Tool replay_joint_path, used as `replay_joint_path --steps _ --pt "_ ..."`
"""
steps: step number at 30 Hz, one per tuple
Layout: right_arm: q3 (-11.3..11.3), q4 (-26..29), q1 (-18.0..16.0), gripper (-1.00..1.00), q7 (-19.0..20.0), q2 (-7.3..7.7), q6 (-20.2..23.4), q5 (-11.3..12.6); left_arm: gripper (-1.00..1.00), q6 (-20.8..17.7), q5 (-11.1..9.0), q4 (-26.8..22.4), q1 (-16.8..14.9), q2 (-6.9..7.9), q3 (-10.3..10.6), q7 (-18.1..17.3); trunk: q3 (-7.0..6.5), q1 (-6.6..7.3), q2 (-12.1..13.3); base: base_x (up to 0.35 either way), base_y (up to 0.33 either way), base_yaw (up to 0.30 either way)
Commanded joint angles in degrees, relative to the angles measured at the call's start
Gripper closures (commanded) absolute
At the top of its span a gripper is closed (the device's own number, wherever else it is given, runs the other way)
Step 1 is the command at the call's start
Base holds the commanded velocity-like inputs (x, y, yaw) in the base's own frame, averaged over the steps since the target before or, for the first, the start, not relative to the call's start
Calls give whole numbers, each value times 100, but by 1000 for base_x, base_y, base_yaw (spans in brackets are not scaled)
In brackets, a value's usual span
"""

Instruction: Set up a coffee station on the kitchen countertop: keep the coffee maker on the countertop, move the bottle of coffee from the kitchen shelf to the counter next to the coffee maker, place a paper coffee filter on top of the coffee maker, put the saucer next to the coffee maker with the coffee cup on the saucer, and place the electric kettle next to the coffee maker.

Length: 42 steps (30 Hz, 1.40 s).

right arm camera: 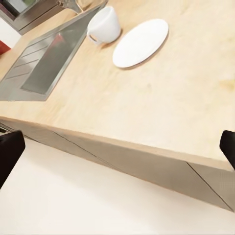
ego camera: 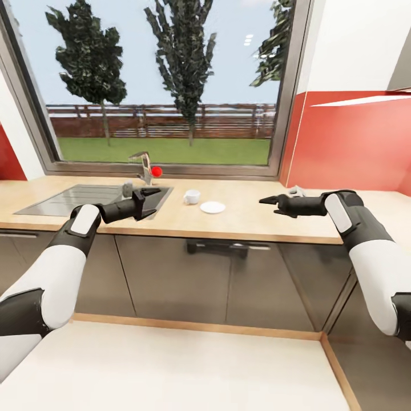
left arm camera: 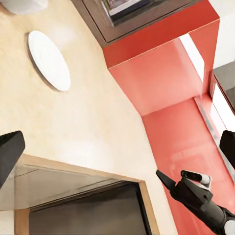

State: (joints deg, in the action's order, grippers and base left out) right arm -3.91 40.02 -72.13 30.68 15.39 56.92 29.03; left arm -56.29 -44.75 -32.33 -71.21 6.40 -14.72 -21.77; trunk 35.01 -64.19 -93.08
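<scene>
Coffee cup (ego camera: 192, 197) beside saucer (ego camera: 213, 207) mid-countertop (ego camera: 245, 220) (bare wood around), left gripper (ego camera: 155, 202) and right gripper (ego camera: 266, 200) both spread.

text: none legible | labels: none | brands: none | numbers: none | signs: none

One coffee cup (ego camera: 192, 197), one saucer (ego camera: 213, 207)

Beyond the left end effector (left arm camera: 117, 152), the coffee cup (left arm camera: 22, 5) is cut off by the picture's edge. A small grey object (ego camera: 295, 189) just behind the right end effector (ego camera: 268, 201) is too small to tell.
</scene>
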Motion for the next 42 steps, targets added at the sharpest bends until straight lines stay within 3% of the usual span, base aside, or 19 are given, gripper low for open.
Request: replay_joint_path --steps 1,9,18,27,37,42 --pt "-15 0 -5 -100 45 4 3 -38 -100 -31 45 2 -6 -4 -29 -38 6 -3 -3 312 0 0" --pt "-15 -227 -2 -100 52 -1 3 -38 -100 -31 49 15 -7 -47 -31 -37 6 -3 -3 199 0 0" --pt "-42 -589 -2 -100 53 -7 9 532 -100 -31 52 197 -7 -118 -31 -33 6 -3 -3 282 -39 0" --pt "-37 -629 -2 -100 52 -35 5 662 -100 -23 49 447 -7 -194 -31 -24 6 -3 -3 126 -48 0" --pt "-31 -842 -2 -100 59 -267 11 679 -100 88 53 1019 -7 -209 -31 -4 6 -3 -3 97 -55 0" --pt "-31 -945 -2 -100 61 -354 12 878 -100 132 54 1128 -7 -209 -33 -3 6 -3 -3 9 -5 0"
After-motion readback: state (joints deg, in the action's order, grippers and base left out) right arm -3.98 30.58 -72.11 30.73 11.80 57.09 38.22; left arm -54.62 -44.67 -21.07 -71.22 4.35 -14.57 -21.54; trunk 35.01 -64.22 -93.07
